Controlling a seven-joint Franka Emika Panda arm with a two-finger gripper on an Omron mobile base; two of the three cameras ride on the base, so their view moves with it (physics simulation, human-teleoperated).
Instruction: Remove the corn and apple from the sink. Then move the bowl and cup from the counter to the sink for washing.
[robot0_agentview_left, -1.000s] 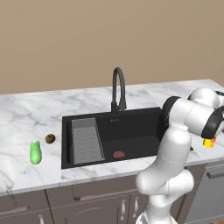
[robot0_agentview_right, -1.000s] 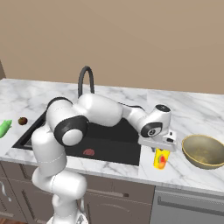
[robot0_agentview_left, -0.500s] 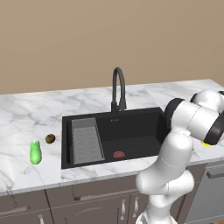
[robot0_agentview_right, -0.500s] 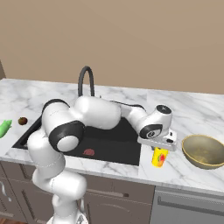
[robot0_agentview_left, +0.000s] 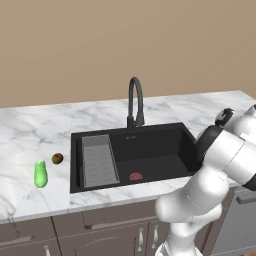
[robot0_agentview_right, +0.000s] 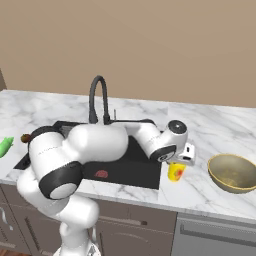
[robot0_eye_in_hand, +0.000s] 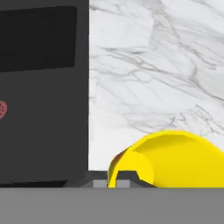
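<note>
Cup (robot0_agentview_right: 176, 171), a small yellow cylinder with a red mark, is held in the pincer above the white marble table (robot0_agentview_right: 210, 125) just beside the right rim of the black recessed sink (robot0_agentview_right: 131, 169). Directly over it the pincer (robot0_agentview_right: 178, 161) is hanging, its jaws closed on the cup's wall. It is looking light, rigid and probably smooth, so gripping across its wall near the rim is seeming safest.

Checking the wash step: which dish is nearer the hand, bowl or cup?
The cup: it is held in the hand, while the bowl lies farther right.
</note>
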